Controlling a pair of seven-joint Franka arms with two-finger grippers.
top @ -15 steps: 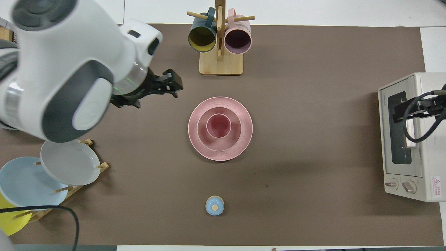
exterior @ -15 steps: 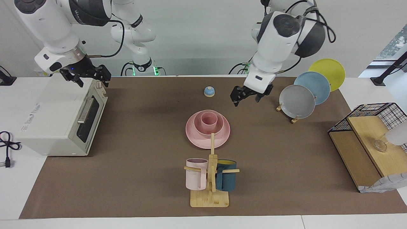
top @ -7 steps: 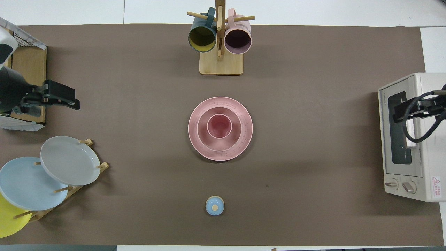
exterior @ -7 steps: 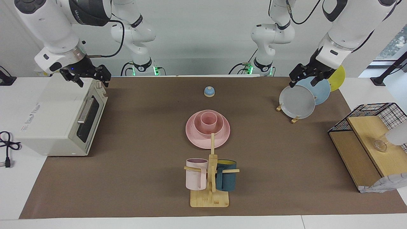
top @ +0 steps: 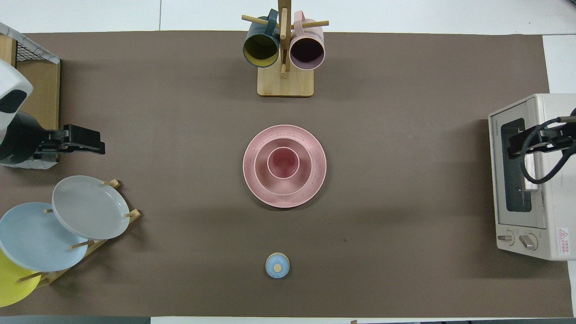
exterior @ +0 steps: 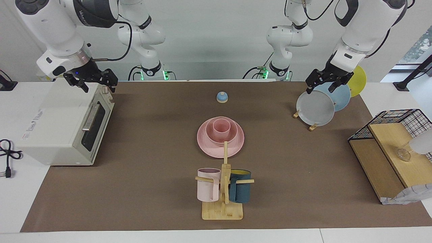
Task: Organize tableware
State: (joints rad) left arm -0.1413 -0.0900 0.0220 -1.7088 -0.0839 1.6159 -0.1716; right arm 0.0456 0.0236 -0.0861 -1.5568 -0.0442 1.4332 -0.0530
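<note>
Left tool (exterior: pixel 324 83): raised in the air over the plate rack (exterior: pixel 312 126) at the left arm's end of the desk (exterior: pixel 152 141); fingers spread apart, nothing between them, touching nothing.
Right tool (exterior: pixel 91 81): held over the top edge of the toaster oven (exterior: pixel 64 125) at the right arm's end; fingers apart, holding nothing; this arm waits.
Pink plate (exterior: pixel 237 143): flat on the middle of the desk.
Pink bowl (exterior: pixel 210 133): sits on the plate.
Pink cup (exterior: pixel 221 125): stands upright inside the bowl.
Mug tree (exterior: pixel 223 189): farther from the robots than the pink stack; its post crosses part of the plate's rim in the facing view.
Hidden or cut off: in the overhead view the right arm is largely out of frame, only cable and the tool showing; the yellow plate (top: pixel 11 283) is cut by the frame edge.
</note>
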